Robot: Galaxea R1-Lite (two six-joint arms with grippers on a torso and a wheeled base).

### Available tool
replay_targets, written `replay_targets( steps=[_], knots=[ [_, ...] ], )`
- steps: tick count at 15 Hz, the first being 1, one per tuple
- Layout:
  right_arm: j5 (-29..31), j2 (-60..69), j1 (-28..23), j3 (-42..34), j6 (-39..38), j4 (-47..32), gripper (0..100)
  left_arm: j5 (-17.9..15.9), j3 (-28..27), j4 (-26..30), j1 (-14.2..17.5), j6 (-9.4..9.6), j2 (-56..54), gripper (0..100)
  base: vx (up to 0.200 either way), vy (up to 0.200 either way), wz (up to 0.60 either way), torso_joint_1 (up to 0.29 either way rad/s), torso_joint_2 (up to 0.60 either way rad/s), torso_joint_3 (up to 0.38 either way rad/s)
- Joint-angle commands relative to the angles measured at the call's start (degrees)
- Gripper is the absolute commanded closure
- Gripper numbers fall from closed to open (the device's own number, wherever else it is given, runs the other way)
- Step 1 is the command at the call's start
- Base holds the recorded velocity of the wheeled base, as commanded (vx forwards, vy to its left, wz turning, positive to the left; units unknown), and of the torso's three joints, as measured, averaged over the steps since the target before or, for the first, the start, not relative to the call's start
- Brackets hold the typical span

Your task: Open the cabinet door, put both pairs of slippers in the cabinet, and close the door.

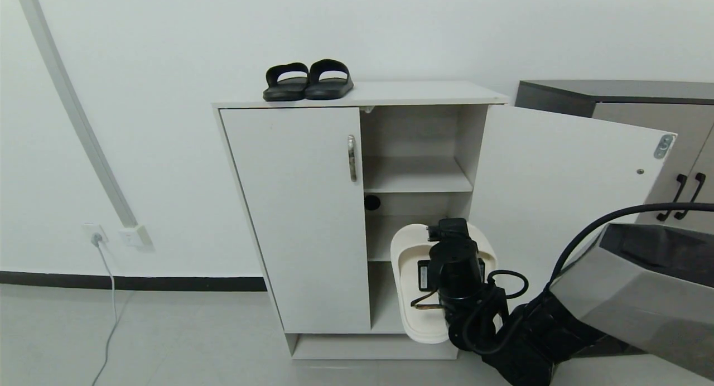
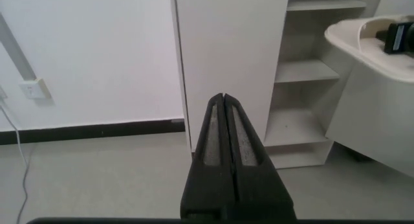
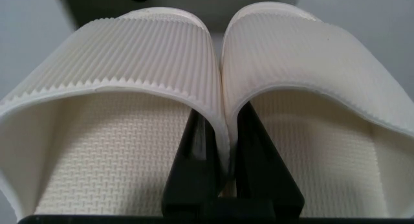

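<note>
The right claw is clamped on the two touching straps of the white slippers, held just in front of the cabinet's open right half. The left claw is pressed closed and empty, facing the cabinet's lower front. The step in hand looks to be shelving this pair, so next it needs sliding level onto a shelf. The black slippers sit on top of the cabinet.

A plain indoor room set up like a home entryway — a white laminate shoe cabinet with open shelves stands against a bare white wall, with a pair of black rubber slippers on top. The smooth grey floor, black skirting strip, white wall socket with a plugged cable and neighbouring grey cupboard all fit.
</note>
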State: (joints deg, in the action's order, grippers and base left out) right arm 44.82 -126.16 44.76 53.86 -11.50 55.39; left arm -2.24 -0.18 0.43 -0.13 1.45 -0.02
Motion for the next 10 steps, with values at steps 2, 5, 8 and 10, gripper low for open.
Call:
replay_targets(
  steps=[2,5,8,10],
  knots=[
    [-1.58,-3.39,0.68,0.63,0.07,0.33,100,0.05,0.01,0.01,-0.04,0.04,0.11,100,0.000,0.000,0.00,0.000,0.00,0.000],
    [-2.55,-6.64,0.94,3.89,0.42,2.09,100,0.05,0.01,0.01,-0.04,-0.04,0.11,100,0.000,0.000,0.00,0.000,0.00,0.000],
    [-2.99,-7.17,0.94,4.06,0.33,2.17,100,0.05,0.01,0.01,-0.04,-0.04,0.11,100,0.000,0.000,0.00,0.000,0.00,0.000],
    [-2.99,-7.35,1.03,4.15,0.33,2.17,100,0.05,0.01,0.01,-0.04,-0.04,0.11,100,0.000,0.000,0.00,0.000,0.00,0.000]
  ],
)
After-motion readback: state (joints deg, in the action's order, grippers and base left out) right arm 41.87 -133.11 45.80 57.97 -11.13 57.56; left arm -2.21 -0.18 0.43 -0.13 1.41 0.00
